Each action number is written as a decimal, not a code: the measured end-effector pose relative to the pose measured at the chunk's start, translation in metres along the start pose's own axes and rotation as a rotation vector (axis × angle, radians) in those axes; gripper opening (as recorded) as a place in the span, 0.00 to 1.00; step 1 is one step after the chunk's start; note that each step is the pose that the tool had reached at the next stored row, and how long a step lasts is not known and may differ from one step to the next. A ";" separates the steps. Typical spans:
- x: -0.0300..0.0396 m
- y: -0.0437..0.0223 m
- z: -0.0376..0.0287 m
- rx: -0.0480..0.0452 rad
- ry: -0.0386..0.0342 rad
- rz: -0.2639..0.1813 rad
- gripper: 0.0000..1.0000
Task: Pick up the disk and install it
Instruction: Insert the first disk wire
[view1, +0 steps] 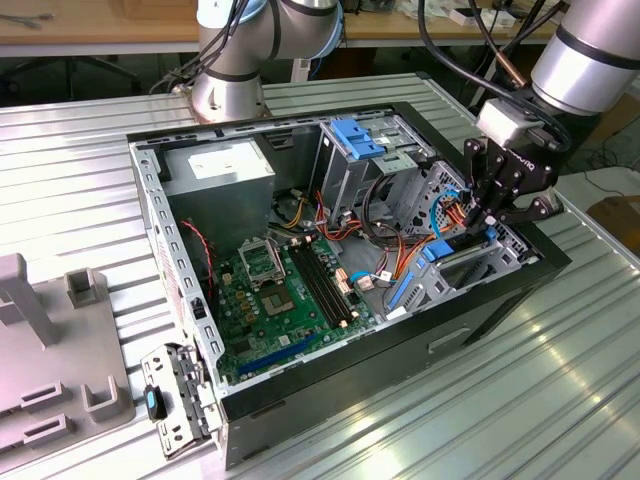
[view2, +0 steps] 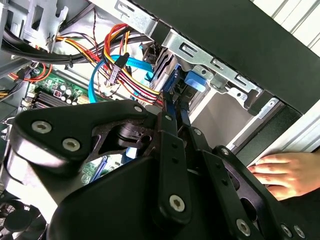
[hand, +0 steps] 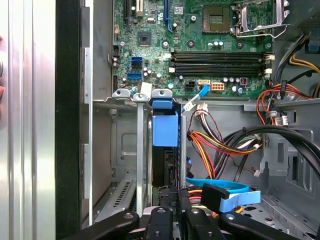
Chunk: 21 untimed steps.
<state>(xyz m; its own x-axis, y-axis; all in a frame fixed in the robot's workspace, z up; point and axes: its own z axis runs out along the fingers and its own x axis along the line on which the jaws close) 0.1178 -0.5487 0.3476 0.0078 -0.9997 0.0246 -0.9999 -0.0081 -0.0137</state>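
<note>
The disk (hand: 164, 129) stands on edge in a bay slot at the front corner of the open computer case (view1: 190, 290), its bright blue carrier frame facing up. Its grey body is mostly hidden between the metal slot walls. In the exterior view my gripper (view1: 480, 222) hangs over that bay at the exterior view's right, just above the blue carrier (view1: 432, 250). In the second wrist view the two black fingers (view2: 169, 131) lie close together with a thin blue edge of the disk (view2: 174, 86) between them. The gripper (hand: 175, 196) is nearly closed but does not yet grip that edge.
A bundle of red, yellow and orange wires (hand: 220, 145) and a blue flat cable (hand: 225, 192) lie beside the bay. Another blue carrier (view1: 355, 135) sits on the drive cage farther back. A person's hand (view2: 285, 172) rests on the table outside the case. A grey fixture (view1: 50, 350) stands at the exterior view's left.
</note>
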 end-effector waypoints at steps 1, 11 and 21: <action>0.0000 0.0000 0.0000 0.0000 0.0000 0.000 0.16; 0.0002 0.0000 0.0038 -0.0003 0.0024 0.014 0.16; 0.0000 0.0001 0.0094 -0.0002 0.0015 0.014 0.18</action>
<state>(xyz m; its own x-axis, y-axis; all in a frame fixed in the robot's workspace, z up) 0.1178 -0.5489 0.3382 -0.0064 -0.9996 0.0260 -0.9999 0.0060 -0.0139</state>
